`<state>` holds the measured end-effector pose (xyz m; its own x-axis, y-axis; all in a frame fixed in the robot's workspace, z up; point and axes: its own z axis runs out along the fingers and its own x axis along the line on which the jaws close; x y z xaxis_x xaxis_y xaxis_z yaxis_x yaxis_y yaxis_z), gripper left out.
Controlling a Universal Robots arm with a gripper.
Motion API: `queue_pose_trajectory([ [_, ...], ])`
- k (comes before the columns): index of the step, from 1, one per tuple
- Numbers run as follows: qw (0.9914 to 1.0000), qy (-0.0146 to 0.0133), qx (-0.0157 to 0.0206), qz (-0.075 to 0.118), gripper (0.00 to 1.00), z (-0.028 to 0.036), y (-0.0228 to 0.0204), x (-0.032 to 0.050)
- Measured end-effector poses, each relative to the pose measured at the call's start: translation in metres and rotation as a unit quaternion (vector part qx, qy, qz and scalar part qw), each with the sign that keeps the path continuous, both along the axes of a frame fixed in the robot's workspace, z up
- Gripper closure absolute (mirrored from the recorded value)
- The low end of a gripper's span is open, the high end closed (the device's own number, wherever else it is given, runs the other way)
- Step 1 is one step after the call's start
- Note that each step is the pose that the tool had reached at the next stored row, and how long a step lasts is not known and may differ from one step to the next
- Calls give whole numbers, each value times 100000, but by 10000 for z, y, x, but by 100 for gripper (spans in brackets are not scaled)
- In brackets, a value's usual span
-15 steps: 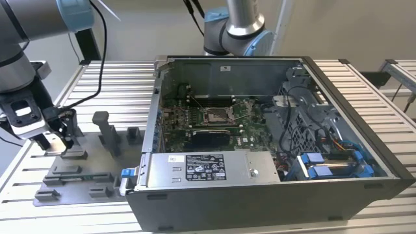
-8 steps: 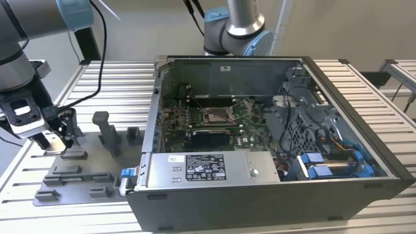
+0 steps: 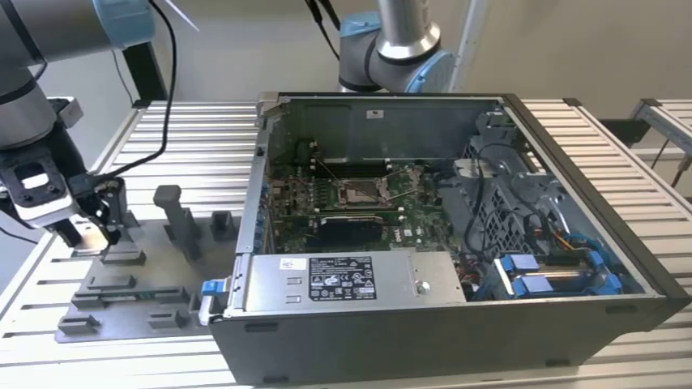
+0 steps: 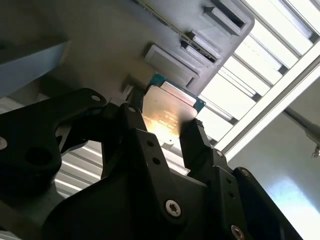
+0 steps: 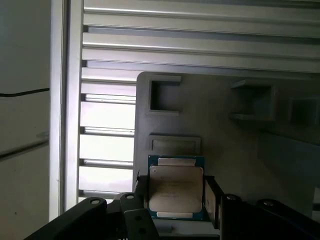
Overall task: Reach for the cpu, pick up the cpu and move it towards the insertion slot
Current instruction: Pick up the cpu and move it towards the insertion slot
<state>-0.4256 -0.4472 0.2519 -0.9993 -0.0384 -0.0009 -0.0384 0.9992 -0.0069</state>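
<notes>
We're seeing the cpu [image 5: 176,190], a silvery square with green edging, getting pinched flat by the pincer [image 5: 177,194]; the insertion slot [image 3: 360,190] is sitting well apart, shiny-framed.

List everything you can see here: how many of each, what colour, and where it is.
cpu: one, silvery on green backing, between the jaws over the fixture tray.
insertion slot: one, silver frame, on the green board inside the computer case.
computer case: one, dark grey, open, on the table.
power supply: one, silver, at the case's near edge.
fixture tray: one, grey with upright blocks, to the exterior view's left of the case.
table: one, pale metal slats, under everything.
arm: two, grey with a blue cap, at the exterior view's left and behind the case.
gripper: one, black, low over the tray, jaws closed on the cpu's sides.
</notes>
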Motion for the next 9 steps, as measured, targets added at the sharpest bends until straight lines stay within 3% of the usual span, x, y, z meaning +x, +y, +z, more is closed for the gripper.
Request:
queue_pose_trajectory([
  [9,100000,-5,4,0,100,153,0,0],
])
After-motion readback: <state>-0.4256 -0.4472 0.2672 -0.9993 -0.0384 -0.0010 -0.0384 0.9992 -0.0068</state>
